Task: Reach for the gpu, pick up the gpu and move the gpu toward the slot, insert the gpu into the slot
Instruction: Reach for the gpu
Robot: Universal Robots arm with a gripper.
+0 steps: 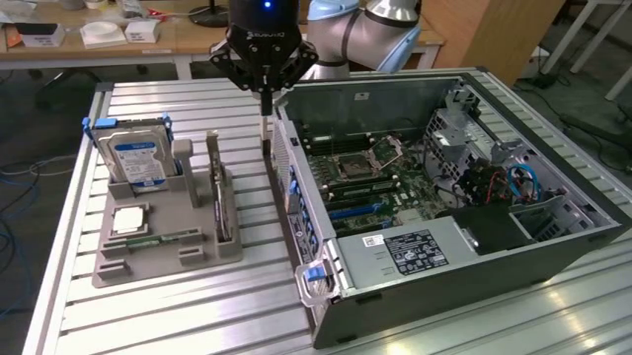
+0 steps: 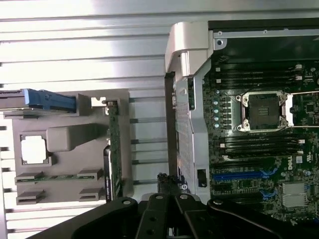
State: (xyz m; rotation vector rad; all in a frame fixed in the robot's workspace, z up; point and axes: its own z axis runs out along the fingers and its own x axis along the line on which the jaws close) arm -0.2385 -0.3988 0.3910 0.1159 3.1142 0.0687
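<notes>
**Desk:** Where is the gripper sitting?

**Me:** I have it hanging over the table, above the gap between the grey holder and the open case. In the exterior view its tips sit close to the case's far corner. I can't judge how high they are above the table.

**Desk:** And the jaws?

**Me:** Pressed together, with nothing between them. On the wrist view I see the fingers run to a single point, touching nothing that I can make out.

**Desk:** The gpu?

**Me:** The gpu stands on its edge in the holder, along the side nearest the case. Its silver bracket is at the end toward the arm. It's apart from the gripper, a little to the exterior view's left and nearer that camera.

**Desk:** What else is on the holder?

**Me:** A hard drive with blue rails stands upright at the far end. A square chip lies flat in front of it, and a memory stick lies just in front of that.

**Desk:** And the case?

**Me:** It lies on its side with the motherboard facing up. I can see the square socket near the middle and blue slots closer to the power supply. The case wall stands between the holder and the board.
</notes>
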